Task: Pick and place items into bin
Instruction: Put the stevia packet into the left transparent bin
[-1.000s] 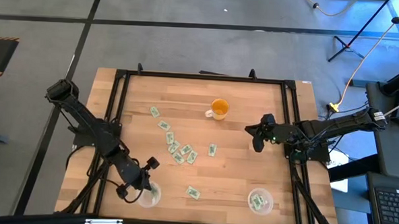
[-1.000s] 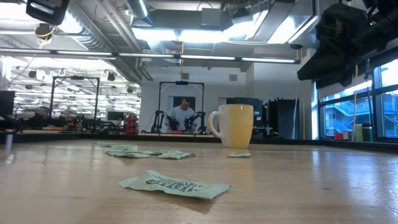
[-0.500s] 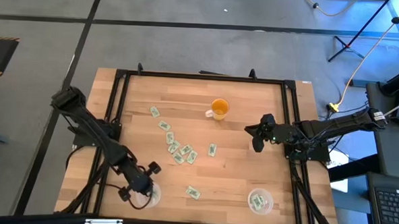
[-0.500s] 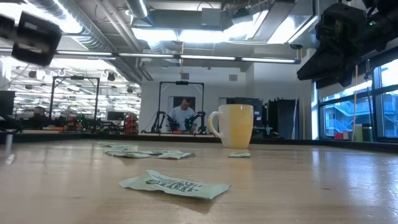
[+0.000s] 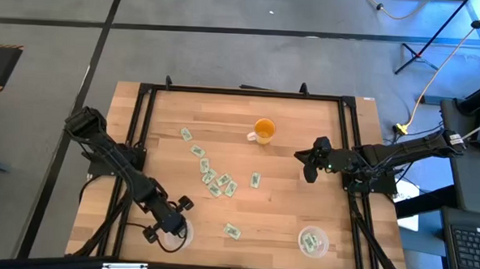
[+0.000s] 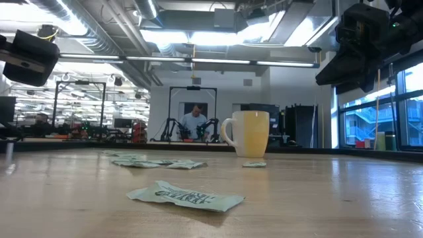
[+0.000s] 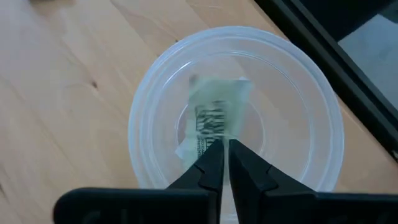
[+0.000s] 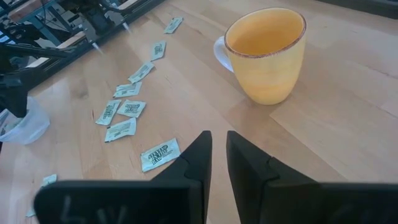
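Note:
Several small green-and-white packets lie flat on the middle of the wooden table, with one more nearer the near edge that also shows in the low view. My left gripper hovers above a clear plastic bowl at the near left and is just starting to open. My right gripper waits in the air over the table's right side, open by a narrow gap, right of the orange mug. My left gripper has its two fingertips over a packet, coming from above and pointing down. The packet is loose below the fingers inside the rim of the clear bowl. Whether it touches the bowl's bottom, I cannot tell.
A second clear bowl with packets in it stands at the near right. The orange mug stands upright toward the far side. A black frame runs along the table's edges. In the low view a person sits far behind the table.
My left gripper has moved a little toward the near edge and down, starting to open, and now stands right over the clear bowl. The right arm has kept still.

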You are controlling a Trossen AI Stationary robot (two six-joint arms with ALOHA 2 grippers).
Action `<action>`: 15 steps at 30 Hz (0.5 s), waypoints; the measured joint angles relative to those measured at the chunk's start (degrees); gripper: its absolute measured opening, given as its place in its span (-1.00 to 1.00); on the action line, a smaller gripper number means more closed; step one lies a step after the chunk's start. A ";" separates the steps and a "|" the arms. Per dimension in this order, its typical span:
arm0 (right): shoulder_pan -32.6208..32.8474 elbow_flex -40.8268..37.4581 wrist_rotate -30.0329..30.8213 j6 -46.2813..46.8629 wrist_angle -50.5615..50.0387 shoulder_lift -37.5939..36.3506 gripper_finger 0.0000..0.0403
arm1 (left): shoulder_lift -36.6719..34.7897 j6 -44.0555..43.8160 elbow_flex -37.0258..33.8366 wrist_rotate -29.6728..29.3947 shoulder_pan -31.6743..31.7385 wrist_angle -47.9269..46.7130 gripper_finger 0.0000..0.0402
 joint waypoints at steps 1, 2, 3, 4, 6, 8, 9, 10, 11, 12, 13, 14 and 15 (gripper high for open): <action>0.00 0.00 -0.01 0.00 0.02 0.00 -0.74 | 0.00 -0.39 0.02 -0.04 0.00 0.00 -0.87; 0.00 0.00 0.00 -0.02 0.02 0.00 -0.74 | 0.00 -0.64 0.02 -0.21 0.00 -0.02 -0.84; 0.00 0.00 0.00 -0.04 0.02 0.00 -0.74 | 0.00 -0.67 0.02 -0.35 0.00 -0.02 -0.81; 0.00 0.00 0.00 -0.04 0.01 0.00 -0.74 | 0.00 -0.73 0.02 -0.51 0.00 -0.02 -0.78; 0.00 0.00 0.00 -0.07 0.00 0.00 -0.74 | 0.00 -0.75 0.02 -1.52 0.00 -0.02 -0.72; 0.00 0.00 0.00 -0.11 0.00 0.00 -0.74 | -0.03 -0.77 0.02 -1.66 0.00 -0.02 -0.67; 0.00 0.00 0.00 -0.17 0.00 0.00 -0.74 | -0.26 -0.77 0.02 -1.52 0.00 -0.09 -0.66; 0.00 0.00 0.00 -0.22 0.00 0.00 -0.74 | -0.72 -0.77 0.03 -1.32 0.00 -0.09 -0.65; 0.00 0.00 0.00 -0.24 0.00 0.00 -0.74 | -1.30 -0.78 0.28 -1.28 0.00 -0.42 -0.64; 0.00 0.00 0.00 -0.31 0.00 0.00 -0.74 | -1.99 -0.78 0.79 -1.32 0.00 -0.86 -0.64; 0.00 0.00 0.00 -0.39 -0.02 0.00 -0.74 | -2.83 -0.79 1.45 -1.36 0.00 -1.07 -0.64; -0.01 0.00 0.00 -0.48 -0.03 -0.02 -0.74 | -3.71 -0.79 2.15 -1.36 0.00 -1.06 -0.64; 0.00 0.00 0.00 -0.50 -0.02 -0.02 -0.74 | -4.66 -0.78 3.00 -1.43 0.00 -1.05 -0.65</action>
